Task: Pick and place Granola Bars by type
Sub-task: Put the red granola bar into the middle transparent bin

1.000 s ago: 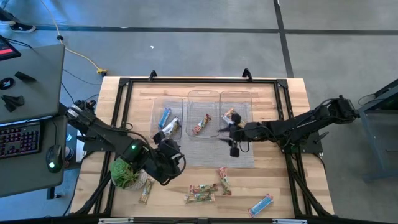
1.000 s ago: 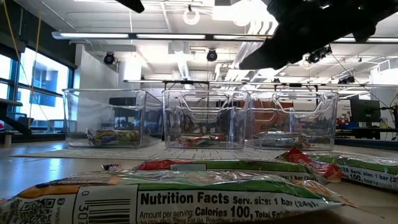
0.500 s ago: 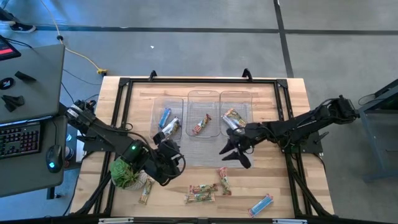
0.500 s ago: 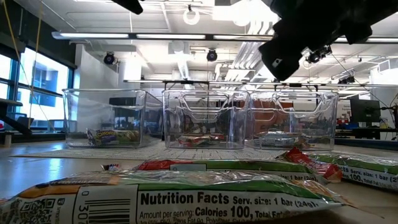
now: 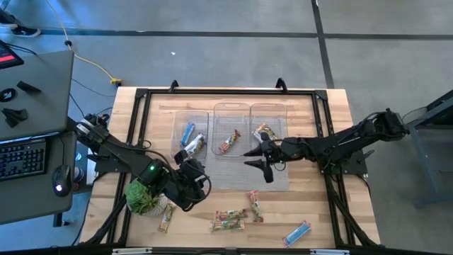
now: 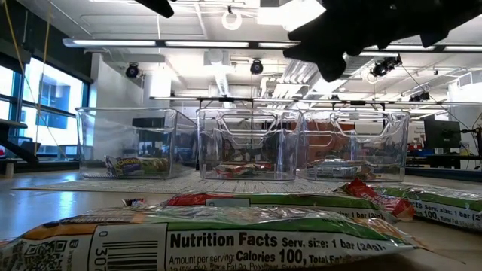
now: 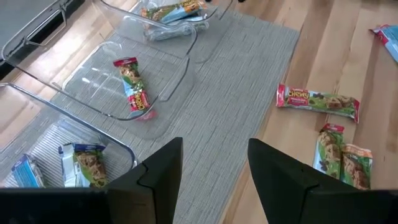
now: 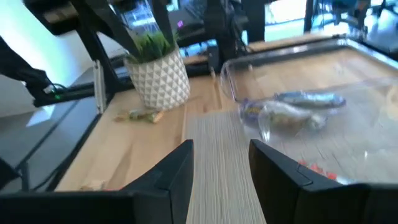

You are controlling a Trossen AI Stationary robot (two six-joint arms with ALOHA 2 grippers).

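Three clear trays stand in a row on a grey mat (image 5: pixel 233 170). The left tray (image 5: pixel 192 113) holds two Granola Bars (image 5: pixel 191 138). A red bar (image 5: pixel 228 142) lies in the middle tray, and two bars (image 5: pixel 265 132) in the right tray. Loose bars lie flat near the table's front edge (image 5: pixel 230 219), with a blue one (image 5: pixel 297 231) at the front right. My right gripper (image 5: pixel 258 163) hangs open over the mat, in front of the right tray, with nothing between its fingers (image 8: pixel 180 171). My left gripper (image 7: pixel 214 180) waits open above the mat's front left, beside the plant.
A green plant in a white pot (image 5: pixel 141 198) stands at the front left, with one bar (image 5: pixel 166 218) lying beside it. A black frame (image 5: pixel 141 95) runs around the wooden tabletop. Bare mat lies in front of the trays. A desk with a keyboard (image 5: pixel 21 159) stands left of the table.
My right gripper has rolled about its wrist and tipped above the mat in front of the right tray. It has stayed open and in nearly the same spot.
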